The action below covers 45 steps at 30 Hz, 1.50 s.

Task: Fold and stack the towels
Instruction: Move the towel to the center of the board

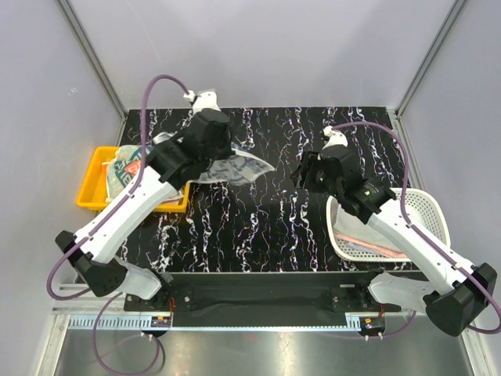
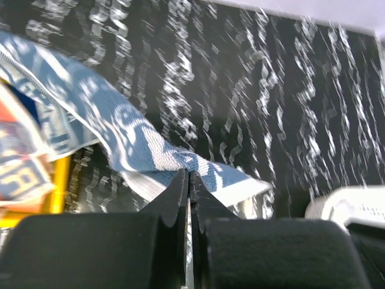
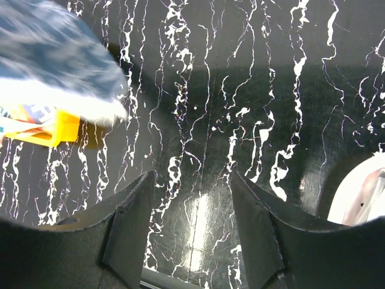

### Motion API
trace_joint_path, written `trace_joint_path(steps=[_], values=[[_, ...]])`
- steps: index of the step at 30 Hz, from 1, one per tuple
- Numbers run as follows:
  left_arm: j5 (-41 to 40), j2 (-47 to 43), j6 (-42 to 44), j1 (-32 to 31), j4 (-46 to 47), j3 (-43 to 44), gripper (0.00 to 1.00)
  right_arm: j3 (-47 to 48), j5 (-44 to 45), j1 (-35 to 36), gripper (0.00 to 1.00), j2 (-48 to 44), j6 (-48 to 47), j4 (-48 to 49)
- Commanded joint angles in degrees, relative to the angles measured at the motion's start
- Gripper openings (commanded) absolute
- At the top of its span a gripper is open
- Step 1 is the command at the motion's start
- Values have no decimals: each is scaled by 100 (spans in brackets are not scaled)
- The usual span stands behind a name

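Note:
My left gripper [image 2: 190, 176] is shut on the edge of a white towel printed with dark blue patterns [image 2: 129, 135]. The towel [image 1: 235, 168] hangs from it above the black marbled table, trailing back toward the yellow tray [image 1: 92, 186]. More printed towels with red lettering [image 1: 124, 168] lie in that tray. My right gripper [image 3: 191, 192] is open and empty above the table's middle right. A pale pink towel [image 1: 368, 241] lies in the white mesh basket [image 1: 427, 207]. The blue-patterned towel shows blurred at the upper left of the right wrist view [image 3: 54, 60].
The yellow tray stands at the table's left edge and shows in the right wrist view [image 3: 51, 132]. The white basket stands at the right, under my right arm; its edge shows in the left wrist view [image 2: 349, 208]. Pale walls enclose the table.

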Motion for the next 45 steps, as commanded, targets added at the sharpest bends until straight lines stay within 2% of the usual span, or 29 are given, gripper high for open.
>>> trace_joint_path(steps=[1,5,11,17,23,27,29,30,34,36,37,41,43,45], values=[[183,252,-10,-227,347,187,0,167,62,2,62,-118,-45,210],[342,621,-37,-367,348,495,0,-289,-771,-6,67,-206,-158,834],[527,806,-11,-403,409,627,0,-1168,-1335,11,82,-583,-422,2038],[659,868,16,-403,436,680,0,-1635,-1125,11,86,-479,-976,2855],[738,912,42,-403,401,776,0,-1926,-757,2,89,12,-1468,4174],[773,912,95,-403,322,847,0,-1829,-756,2,86,399,-1714,4737],[764,912,121,-403,278,890,0,-1636,-669,-6,81,671,-1732,4729],[764,912,139,-403,260,925,0,-1575,-677,2,75,751,-1741,4721],[755,903,226,-403,190,978,0,-1364,-993,-6,60,1015,-1662,4738],[764,886,253,-394,172,987,0,-1328,-993,-6,46,1007,-1601,4703],[764,868,262,-403,137,987,0,-1311,-976,2,31,946,-1574,4668],[764,649,271,-394,75,839,0,-1048,-730,2,7,385,-1591,4133],[808,473,271,-403,67,663,0,-680,-634,2,0,208,-1644,3474],[930,175,288,-411,119,540,0,-476,-642,2,0,-91,-1697,3027]])
